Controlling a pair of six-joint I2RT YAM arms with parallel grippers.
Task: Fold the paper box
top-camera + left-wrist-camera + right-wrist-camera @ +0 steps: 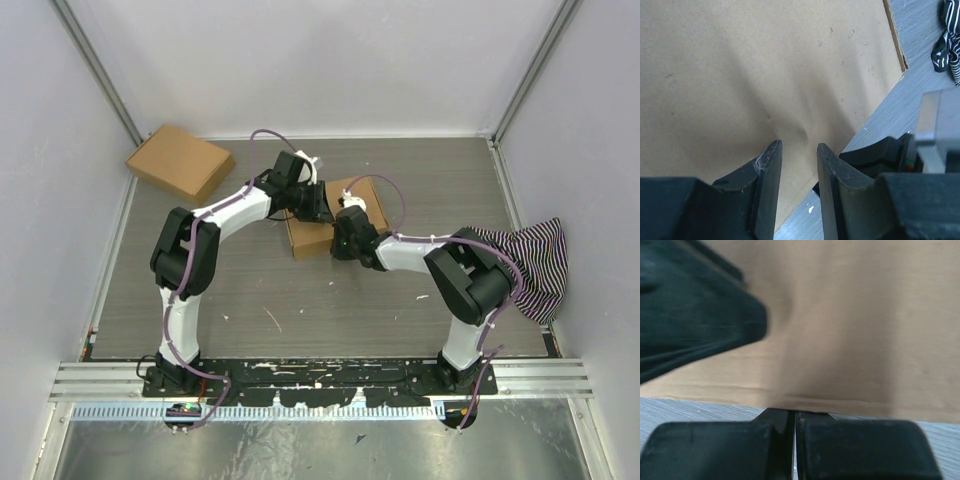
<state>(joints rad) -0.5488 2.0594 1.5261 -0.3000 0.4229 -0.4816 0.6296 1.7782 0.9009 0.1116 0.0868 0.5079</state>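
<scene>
Right wrist: right gripper (792, 413) closed against the paper box (855, 330) edge.

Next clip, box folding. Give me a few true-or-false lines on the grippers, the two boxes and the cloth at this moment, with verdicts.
1. The left gripper and the right gripper are both at the paper box in the middle of the table. True.
2. The left gripper's fingers are pressed fully together. False: a clear gap shows between them, with cardboard behind it.
3. A striped cloth lies at the table's right edge. True.
4. The second cardboard box sits at the near right corner. False: it is at the far left corner, apart from both arms.
5. The right gripper is wide open. False: only a thin slit separates its fingers, at the cardboard's edge.
</scene>
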